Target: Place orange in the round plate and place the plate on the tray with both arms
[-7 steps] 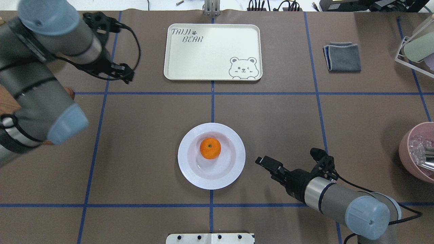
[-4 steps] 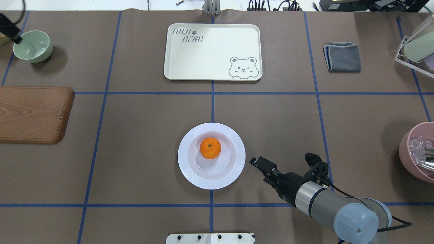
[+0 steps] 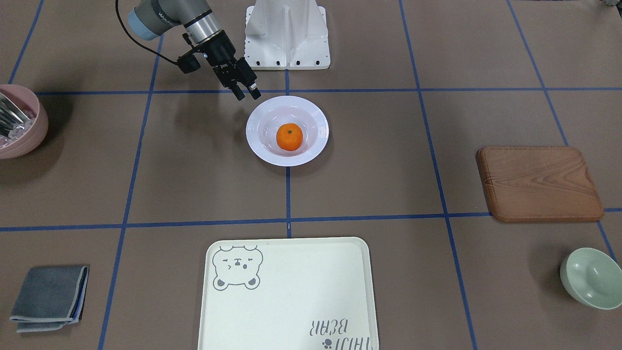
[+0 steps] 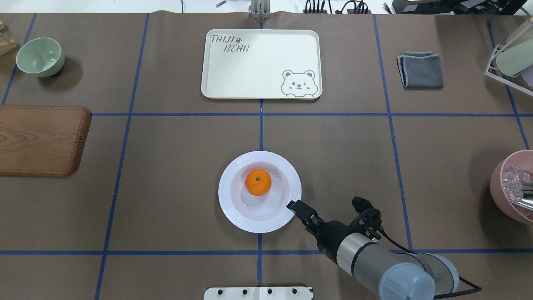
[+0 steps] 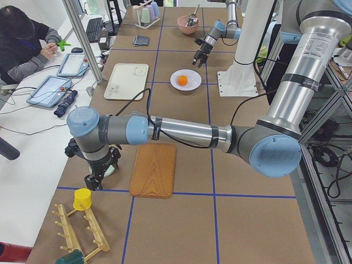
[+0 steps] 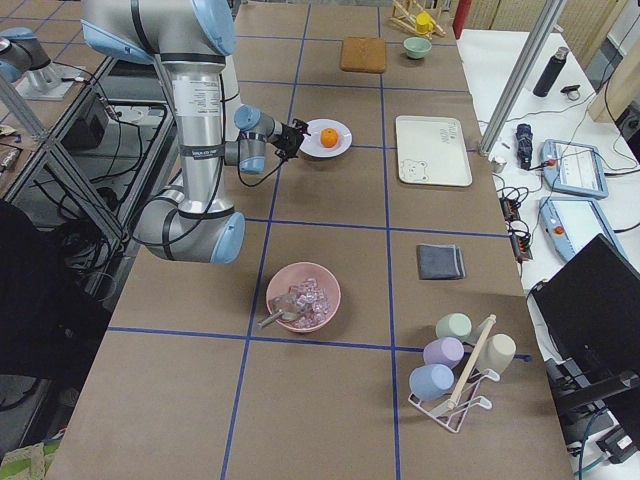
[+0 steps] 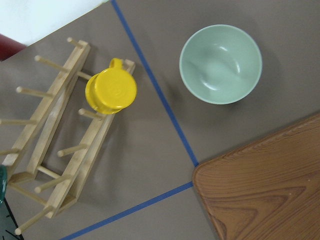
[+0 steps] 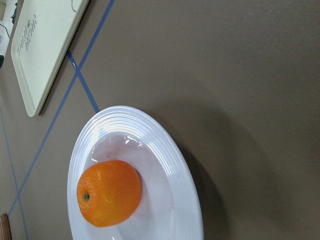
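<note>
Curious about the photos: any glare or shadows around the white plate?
Right wrist view: small glints on the round plate, soft dark shadow on the table beside it. Overhead view: the orange looks sharp, without glare.

A: Entry one, right arm (image 4: 374,262)?
B: Comes in low from the robot's right, forearm slanted toward the middle of the bench (image 4: 166,146).
A: Right end effector (image 3: 248,95)?
B: Black, tilted downward. Two fingers (image 3: 239,96), with a wide gap between the tips.
A: Entry two, left arm (image 5: 181,131)?
B: Stretched far out along the bench on the robot's left, wrist turned down.
A: Left end effector (image 5: 92,181)?
B: Points straight down, high over the bench. Finger spacing not legible.
</note>
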You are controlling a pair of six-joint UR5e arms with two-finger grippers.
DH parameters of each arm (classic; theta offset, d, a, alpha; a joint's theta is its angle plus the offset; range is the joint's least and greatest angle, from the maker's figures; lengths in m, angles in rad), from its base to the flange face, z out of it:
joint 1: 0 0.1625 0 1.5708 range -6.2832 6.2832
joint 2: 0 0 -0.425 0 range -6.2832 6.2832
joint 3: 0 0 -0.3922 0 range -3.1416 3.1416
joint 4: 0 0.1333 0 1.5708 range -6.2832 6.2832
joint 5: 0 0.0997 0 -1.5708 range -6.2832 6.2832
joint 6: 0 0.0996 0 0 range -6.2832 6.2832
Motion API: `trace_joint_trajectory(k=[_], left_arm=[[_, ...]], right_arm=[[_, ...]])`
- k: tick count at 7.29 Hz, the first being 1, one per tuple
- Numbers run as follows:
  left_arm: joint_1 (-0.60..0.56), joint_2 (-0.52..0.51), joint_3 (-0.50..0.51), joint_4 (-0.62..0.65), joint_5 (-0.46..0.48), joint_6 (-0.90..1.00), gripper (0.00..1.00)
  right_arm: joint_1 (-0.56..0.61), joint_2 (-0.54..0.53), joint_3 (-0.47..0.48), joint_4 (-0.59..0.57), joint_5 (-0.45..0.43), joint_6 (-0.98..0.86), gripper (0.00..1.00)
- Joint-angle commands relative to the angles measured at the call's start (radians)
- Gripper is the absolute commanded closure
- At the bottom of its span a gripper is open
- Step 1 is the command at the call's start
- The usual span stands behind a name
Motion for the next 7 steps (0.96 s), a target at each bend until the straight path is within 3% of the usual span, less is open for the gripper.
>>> trace_joint_trajectory(k=[1, 3, 5, 7], left_arm=[[-0.023, 0.032, 0.039, 0.006, 0.0, -0.013, 0.02], [-0.024, 0.11, 0.018, -0.002, -0.005, -0.095, 0.02], [-0.023, 0.301, -0.256, 0.003, -0.078, -0.238, 0.02], [-0.021, 0.339, -0.303, 0.009, -0.086, -0.24, 0.02]], right_arm=[[-0.023, 0.005, -0.017, -0.003, -0.016, 0.001, 0.02], [-0.023, 0.007, -0.023, 0.0, -0.016, 0.001, 0.02], [-0.017, 0.007, -0.019, 0.006, -0.016, 0.001, 0.02], [-0.001, 0.042, -0.025, 0.003, -0.017, 0.001, 0.02]])
